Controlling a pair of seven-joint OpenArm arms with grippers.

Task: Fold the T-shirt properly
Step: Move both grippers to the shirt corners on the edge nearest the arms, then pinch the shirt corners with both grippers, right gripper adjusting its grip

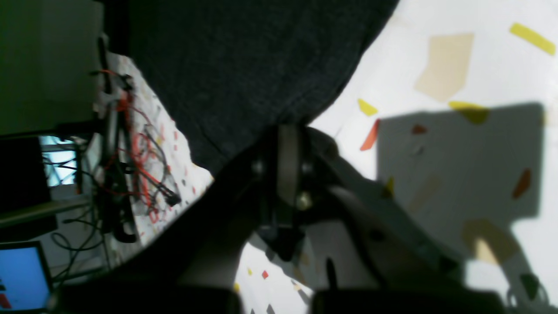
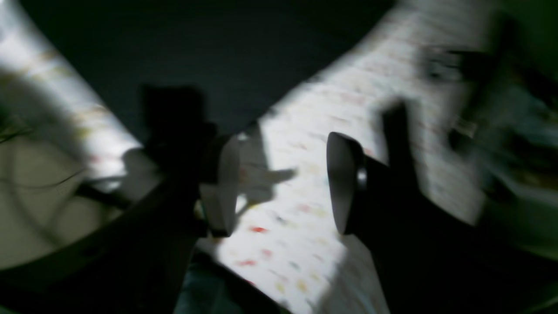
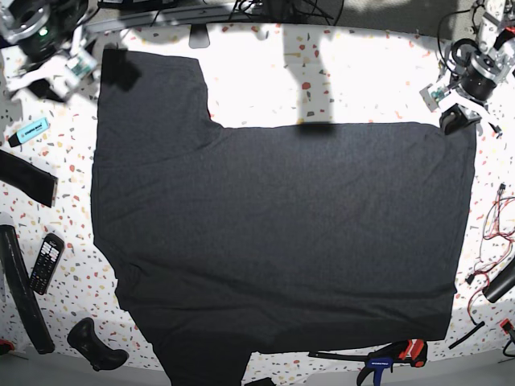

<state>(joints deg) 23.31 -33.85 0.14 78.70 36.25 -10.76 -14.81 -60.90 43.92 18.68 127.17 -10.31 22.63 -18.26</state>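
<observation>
Left claw [image 3: 452, 119] clenched on T-shirt [image 3: 273, 241] hem corner; right claw [image 2: 283, 183] released beside sleeve. First fold starting; next likely gripping sleeve, then lifting together.

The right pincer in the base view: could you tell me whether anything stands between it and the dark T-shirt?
Nothing visible does. The open right pincer hovers at the sleeve corner of the large dark charcoal cloth T-shirt, with only bare speckled white table beside it. The blue marker lies off to the side, clear of the path.
</observation>
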